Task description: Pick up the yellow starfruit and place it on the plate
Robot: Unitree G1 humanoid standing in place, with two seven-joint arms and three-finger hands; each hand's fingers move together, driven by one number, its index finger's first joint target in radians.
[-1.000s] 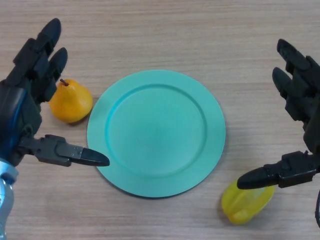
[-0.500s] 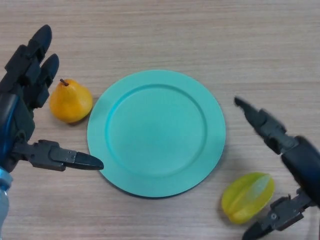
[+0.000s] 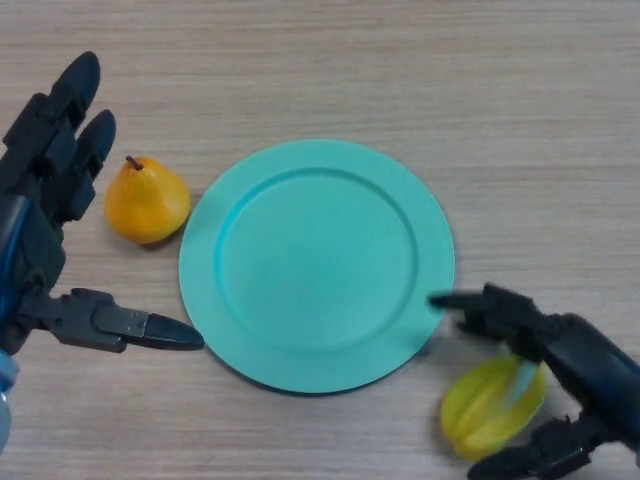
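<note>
The yellow starfruit [image 3: 488,404] lies on the wooden table at the lower right, just off the rim of the teal plate [image 3: 316,262]. My right hand [image 3: 575,365] is open and straddles the starfruit: its fingers reach over the fruit's top toward the plate's rim, and its thumb lies below the fruit. The fingers hide part of the fruit's right side. My left hand [image 3: 40,215] is open and idle at the left edge.
An orange pear [image 3: 146,201] with a short stem stands on the table left of the plate, close to my left hand's fingers. My left thumb [image 3: 125,325] points at the plate's lower left rim.
My right hand has swung down and left from the right edge, and now straddles the starfruit. The left hand has shifted slightly. The fruit and plate have stayed put.
</note>
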